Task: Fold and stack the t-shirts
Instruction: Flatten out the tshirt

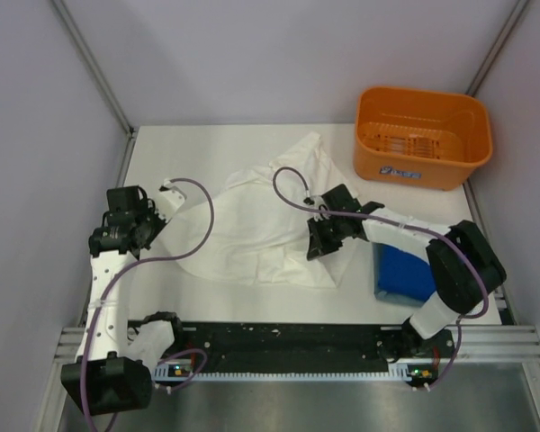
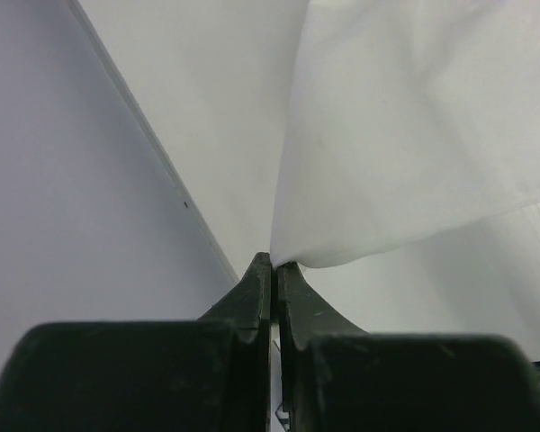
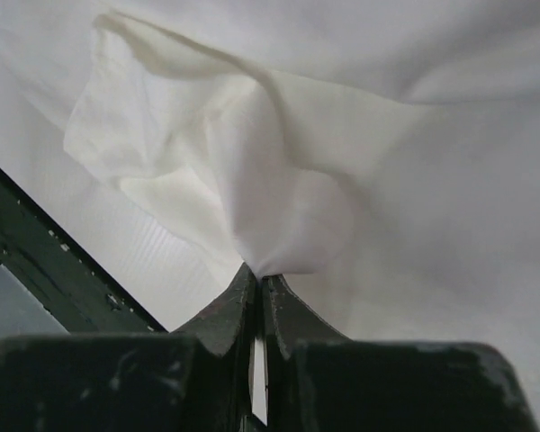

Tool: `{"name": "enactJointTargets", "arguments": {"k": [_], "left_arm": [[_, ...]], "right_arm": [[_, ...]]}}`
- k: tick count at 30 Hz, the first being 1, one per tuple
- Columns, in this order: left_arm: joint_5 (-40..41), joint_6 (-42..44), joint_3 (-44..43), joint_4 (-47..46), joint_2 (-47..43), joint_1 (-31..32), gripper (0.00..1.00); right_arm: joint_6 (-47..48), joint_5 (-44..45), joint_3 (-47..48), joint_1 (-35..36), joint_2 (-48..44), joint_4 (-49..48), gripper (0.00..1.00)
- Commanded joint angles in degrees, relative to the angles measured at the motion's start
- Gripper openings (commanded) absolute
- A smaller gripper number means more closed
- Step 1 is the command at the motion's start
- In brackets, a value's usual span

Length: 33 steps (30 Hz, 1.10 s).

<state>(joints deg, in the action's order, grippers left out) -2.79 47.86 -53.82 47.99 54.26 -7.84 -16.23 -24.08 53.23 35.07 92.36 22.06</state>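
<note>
I had white t-shirt (image 1: 252,234) lying rumpled mid-desk (image 1: 207,144). Left pincer (image 2: 274,263) clamped shut on its left edge. Right pincer (image 3: 259,274) pinched bunched cloth at its right side. Blue t-shirt (image 1: 405,270) lay as compact block, near right. Orange basket (image 1: 423,135) sat far right. I judged fold was in hand. Next move called for both arms carrying cloth across together, taut.

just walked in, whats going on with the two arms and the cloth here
Both arms are working on the white t-shirt, which lies loosely spread and rumpled across the middle of the table. The left gripper is shut on its left edge, and the right gripper is shut on a bunched fold near its right side. The blue t-shirt sits folded beside the right arm, with nothing stacked on it. An orange basket stands at the back right.
</note>
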Motion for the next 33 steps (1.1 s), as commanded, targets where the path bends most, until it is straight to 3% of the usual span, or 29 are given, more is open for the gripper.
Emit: {"name": "enactJointTargets", "arguments": {"k": [1,5,10,17,22,26,30,33], "left_arm": [[6.4,-1.0,-0.6,-3.3,-0.6,-0.3,0.00],[9.2,-0.4,-6.1,2.4,-0.9,-0.4,0.00],[7.6,-0.9,-21.2,16.1,-1.8,-0.4,0.00],[10.1,-0.5,-46.9,29.2,-0.3,-0.3,0.00],[13.5,0.7,-57.0,31.1,0.8,-0.3,0.00],[13.2,0.6,-55.0,28.8,1.5,-0.3,0.00],[12.5,1.4,-48.3,18.6,3.0,-0.3,0.00],[15.4,2.9,-43.4,5.8,6.2,-0.3,0.00]], "right_arm": [[1.5,2.5,4.3,0.0,-10.2,5.9,0.00],[7.6,5.6,13.5,0.1,-23.1,19.7,0.00],[12.2,9.6,25.6,0.1,-37.7,30.9,0.00],[11.2,10.0,43.7,0.1,-46.3,32.4,0.00],[13.7,13.9,50.7,0.1,-44.6,32.3,0.00],[15.9,18.7,51.0,0.1,-38.9,29.4,0.00],[20.7,18.8,51.2,-1.0,-29.6,20.9,0.00],[17.9,9.6,56.2,-8.2,-18.8,14.3,0.00]]}}
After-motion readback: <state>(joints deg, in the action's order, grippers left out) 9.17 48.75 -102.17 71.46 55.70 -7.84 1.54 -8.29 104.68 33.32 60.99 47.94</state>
